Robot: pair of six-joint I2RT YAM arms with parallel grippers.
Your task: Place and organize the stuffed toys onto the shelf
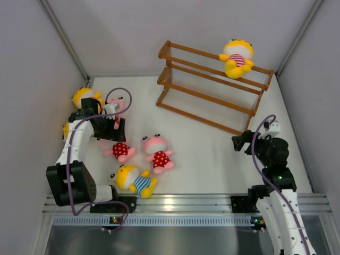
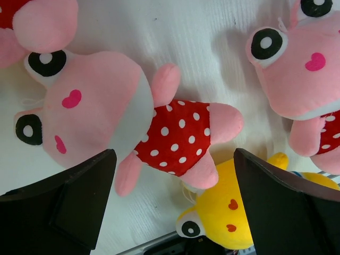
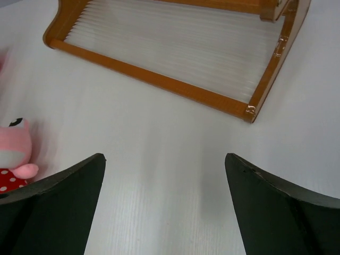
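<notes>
My left pincer (image 2: pixel 172 159) gapes wide and holds nothing, poised above a pink doll (image 2: pixel 175 135) in a red white-dotted outfit lying on the table (image 1: pixel 212 159). Toward the right, a yellow doll (image 1: pixel 237 57) in pink stripes sits on the shelf (image 1: pixel 202 118) top tier. My right pincer (image 3: pixel 164 159) is spread wide and empty near the shelf's right end.

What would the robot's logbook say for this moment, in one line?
left gripper: open, above pink doll | right gripper: open, empty, facing shelf | shelf: one yellow doll on top
</notes>
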